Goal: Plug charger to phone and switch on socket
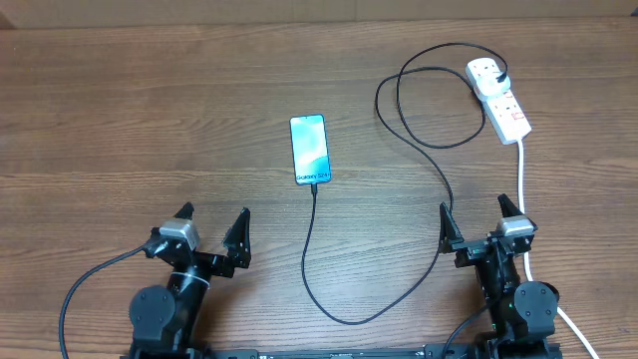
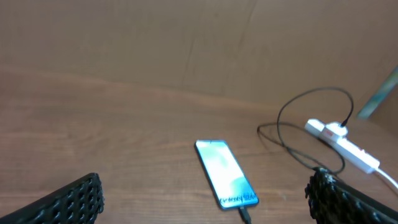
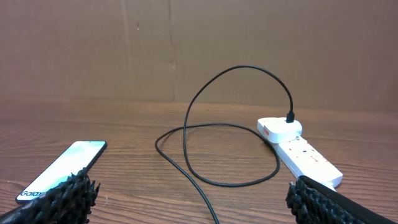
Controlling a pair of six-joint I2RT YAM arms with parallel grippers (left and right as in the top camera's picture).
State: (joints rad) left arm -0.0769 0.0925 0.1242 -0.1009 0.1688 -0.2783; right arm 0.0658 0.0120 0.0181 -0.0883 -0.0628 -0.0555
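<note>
The phone lies flat mid-table, its screen lit light blue, also seen in the left wrist view and at the left edge of the right wrist view. The charger, a thin black cable, has its tip in the phone's near end and loops right to its plug in the white socket. That plug sits in the middle outlet. My left gripper stands open near the front left, nothing between its fingers. My right gripper stands open at front right, over the cable.
The socket's thick white cord runs down the right side past my right arm. A brown cardboard wall backs the wooden table.
</note>
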